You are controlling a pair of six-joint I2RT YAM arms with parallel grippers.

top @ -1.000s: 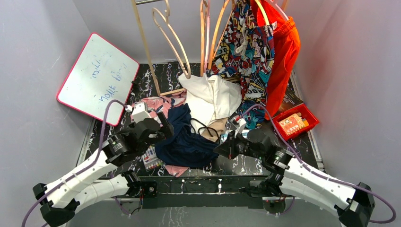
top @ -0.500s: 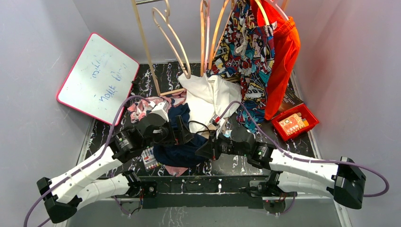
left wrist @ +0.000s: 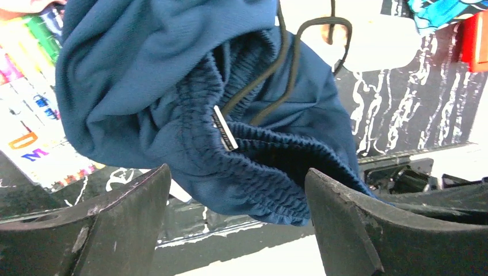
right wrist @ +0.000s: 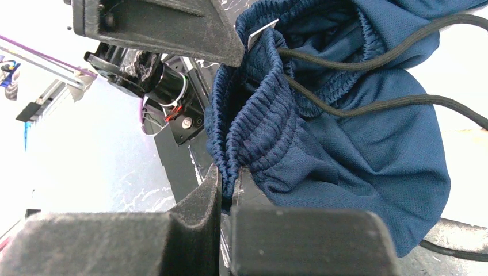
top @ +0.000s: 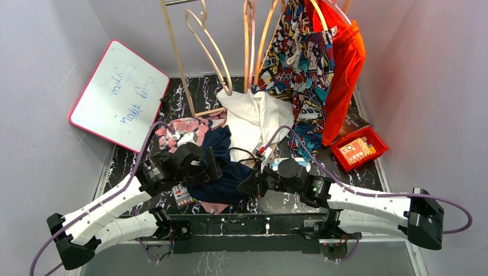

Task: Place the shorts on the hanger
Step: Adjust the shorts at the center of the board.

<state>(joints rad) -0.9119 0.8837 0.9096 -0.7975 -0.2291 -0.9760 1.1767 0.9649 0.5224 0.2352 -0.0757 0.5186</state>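
Right fingers (right wrist: 201, 201) are pinched tight on the elastic waistband of the navy shorts (top: 227, 172). Left fingers (left wrist: 132, 201) stand spread wide, straddling that same waistband. The shorts sit bunched on the table (top: 288, 201) just in front of the white garment (top: 253, 118); the orange-tan hanger (top: 265, 41) hangs behind that garment.

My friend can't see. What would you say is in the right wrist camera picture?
The right end effector is pinched shut on the bunched elastic waistband of the dark navy shorts. A thin black drawstring runs across the fabric, which fills the right side of the picture.
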